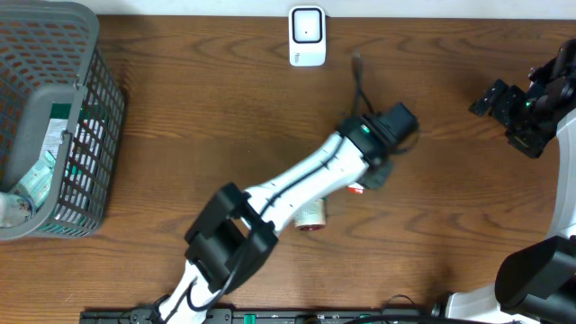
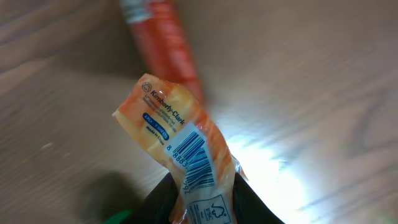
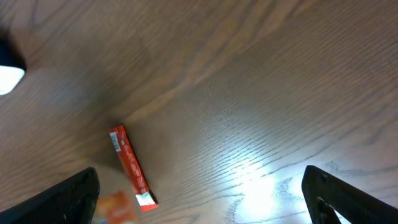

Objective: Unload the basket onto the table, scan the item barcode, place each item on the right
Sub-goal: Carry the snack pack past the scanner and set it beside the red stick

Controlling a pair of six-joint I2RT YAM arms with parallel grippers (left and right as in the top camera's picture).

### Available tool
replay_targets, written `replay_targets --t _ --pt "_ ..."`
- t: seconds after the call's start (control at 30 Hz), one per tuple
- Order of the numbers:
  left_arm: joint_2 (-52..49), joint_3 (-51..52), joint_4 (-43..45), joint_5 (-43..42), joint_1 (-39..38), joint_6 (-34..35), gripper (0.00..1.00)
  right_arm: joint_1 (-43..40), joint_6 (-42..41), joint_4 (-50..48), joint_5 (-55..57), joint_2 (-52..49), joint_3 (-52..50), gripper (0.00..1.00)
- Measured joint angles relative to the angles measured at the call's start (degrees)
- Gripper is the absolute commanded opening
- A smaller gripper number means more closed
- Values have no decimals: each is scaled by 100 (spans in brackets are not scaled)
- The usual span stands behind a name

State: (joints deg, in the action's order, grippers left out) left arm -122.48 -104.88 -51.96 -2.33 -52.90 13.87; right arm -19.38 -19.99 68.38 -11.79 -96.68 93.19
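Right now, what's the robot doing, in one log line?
left tool: shut on orange Kimberly-Clark packet | barcode: showing | right tool: open, empty | scanner: away from packet

Left arm [image 1: 306, 175]: reaches from the 7 o'clock edge toward 2 o'clock, wrist at mid-table.
Left gripper [image 2: 202, 202]: jaws narrowed, clamping a packet [image 2: 186, 143].
Right arm [image 1: 540, 279]: stands at the 3 o'clock edge.
Right gripper [image 1: 504, 103]: fingers spread wide, pointing toward 9 o'clock.

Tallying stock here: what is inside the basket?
White and green packets lie piled in the basket. Its mesh wall and the top packets cover whatever lies lower, so the count cannot be told.
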Motion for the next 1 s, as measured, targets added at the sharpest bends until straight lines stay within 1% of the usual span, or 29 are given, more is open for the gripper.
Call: replay_targets --t 0.13,0.27,0.43,0.57,0.8,1.0 --pt "-118 2 240 2 -328 -173 26 0 0 -2 0 0 0 99" --pt "-197 4 564 2 -479 -238 26 0 0 -2 0 0 0 99" --pt "-203 20 896 61 -501 -280 27 0 0 -2 0 0 0 99" --pt "-203 85 999 264 -501 -323 27 0 0 -2 0 0 0 99" --pt "-203 323 1027 385 -501 -341 27 0 0 -2 0 0 0 99" --pt "-203 501 1104 407 -503 -328 59 0 0 -2 0 0 0 99"
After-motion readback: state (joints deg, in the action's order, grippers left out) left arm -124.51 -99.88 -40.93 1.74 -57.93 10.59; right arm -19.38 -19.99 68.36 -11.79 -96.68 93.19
